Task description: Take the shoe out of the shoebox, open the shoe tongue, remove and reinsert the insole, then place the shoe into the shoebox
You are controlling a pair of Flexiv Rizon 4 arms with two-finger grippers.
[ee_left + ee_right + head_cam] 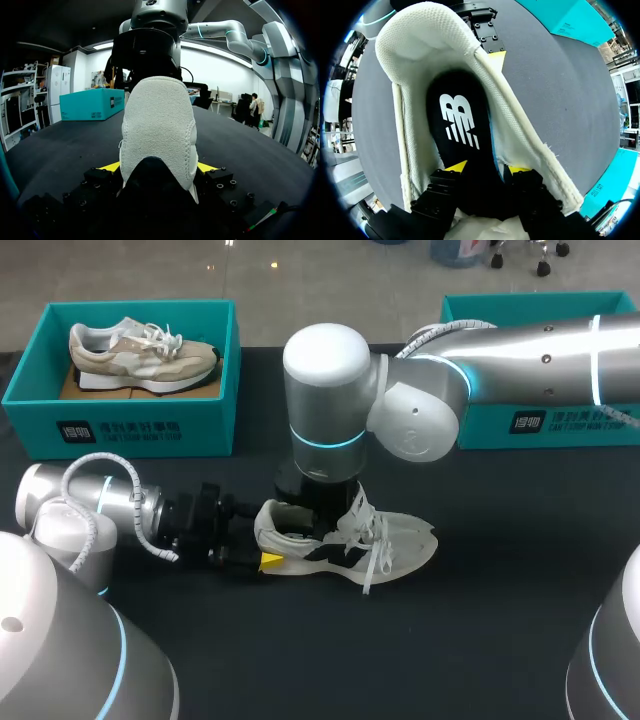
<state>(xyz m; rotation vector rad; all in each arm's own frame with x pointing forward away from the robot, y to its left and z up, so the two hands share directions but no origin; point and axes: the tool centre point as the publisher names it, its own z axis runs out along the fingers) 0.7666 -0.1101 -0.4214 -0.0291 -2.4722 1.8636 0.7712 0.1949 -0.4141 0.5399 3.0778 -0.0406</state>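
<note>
Left jaws clamped on the heel of the white mesh sneaker (159, 130), one yellow tip each side. Right jaws down in its opening, apart, not gripping the black foam insole (462, 125). Sneaker sits mid black bench (480, 620), toe to 3 o'clock. Teal cardboard shoebox (120, 425) holding a beige sneaker (140, 355) at 10 o'clock; second teal box (560, 425) at 2 o'clock.
</note>
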